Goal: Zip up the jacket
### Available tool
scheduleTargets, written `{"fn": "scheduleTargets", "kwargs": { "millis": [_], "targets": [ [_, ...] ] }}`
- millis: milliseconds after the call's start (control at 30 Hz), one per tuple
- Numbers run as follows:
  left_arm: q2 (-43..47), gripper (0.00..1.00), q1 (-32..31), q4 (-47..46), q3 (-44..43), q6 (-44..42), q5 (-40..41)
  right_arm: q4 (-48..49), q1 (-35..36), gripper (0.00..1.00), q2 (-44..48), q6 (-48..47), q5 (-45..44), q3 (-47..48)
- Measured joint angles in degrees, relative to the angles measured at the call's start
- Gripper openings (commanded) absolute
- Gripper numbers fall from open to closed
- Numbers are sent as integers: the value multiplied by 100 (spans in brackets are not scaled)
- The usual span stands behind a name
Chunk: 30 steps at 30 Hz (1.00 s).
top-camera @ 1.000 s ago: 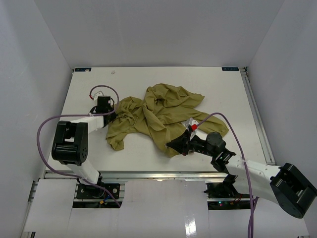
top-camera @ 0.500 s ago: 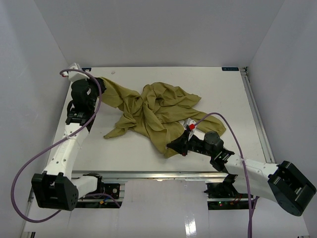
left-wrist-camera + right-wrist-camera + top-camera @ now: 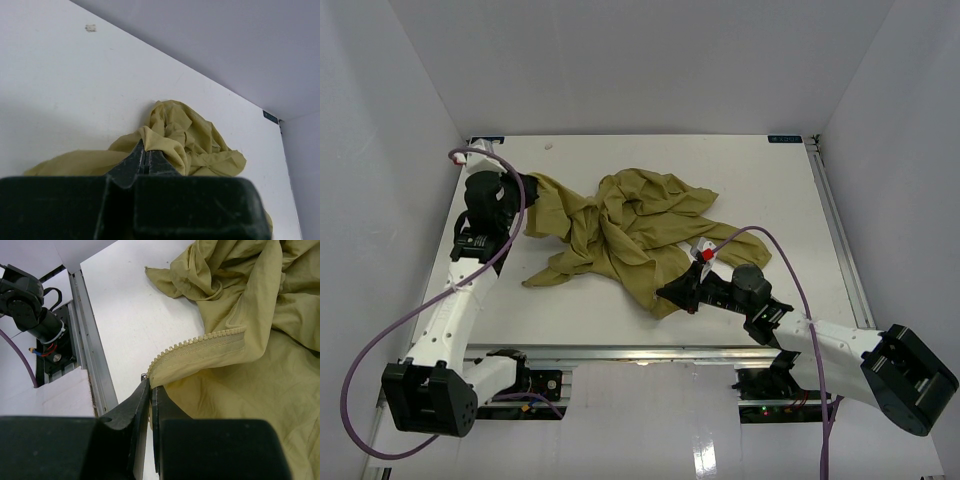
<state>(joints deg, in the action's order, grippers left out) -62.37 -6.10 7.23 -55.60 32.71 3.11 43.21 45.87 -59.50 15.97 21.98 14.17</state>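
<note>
sprawling jacket (image 3: 640, 225), left hand (image 3: 144, 152) clamping it, right hand (image 3: 149, 386) clamping its zipper edge (image 3: 200, 347)

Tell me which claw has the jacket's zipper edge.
The right claw, shut at the end of the toothed zipper strip; the left claw pinches plain fabric of the jacket.

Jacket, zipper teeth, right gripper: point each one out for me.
jacket (image 3: 640, 225), top external view, crumpled middle.
zipper teeth (image 3: 200, 341), right wrist view, midway along the row.
right gripper (image 3: 150, 386), right wrist view, between its fingertips.
</note>
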Motion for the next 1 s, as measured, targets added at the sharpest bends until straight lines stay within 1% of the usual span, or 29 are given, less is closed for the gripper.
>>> {"fn": "scheduleTargets", "kwargs": {
  "millis": [100,233,367,467,700,867,967,1000],
  "targets": [
    [-235,0,-1,8,-392,-58,-396,-4,-4,8,27,0,-2,0],
    [-535,0,-3,-3,-1269,-127,-679,-9,-4,8,30,0,-2,0],
    [-582,0,-1,-50,-1925,-239,-662,-28,-5,8,45,-2,-27,0],
    [-527,0,-1,-50,-2208,-284,-631,-28,-7,8,69,-2,-45,0],
    [-149,0,-1,207,-2347,-421,-632,-30,-7,8,74,1,-49,0],
    [359,0,-1,164,-2138,-684,-732,-28,-7,8,119,9,-48,0],
    [435,0,-1,139,-2120,-850,-660,-30,-7,8,144,7,-50,0],
    [413,2,-1,130,-2118,-909,-626,-30,-7,8,149,7,-52,0]
  ]
}}
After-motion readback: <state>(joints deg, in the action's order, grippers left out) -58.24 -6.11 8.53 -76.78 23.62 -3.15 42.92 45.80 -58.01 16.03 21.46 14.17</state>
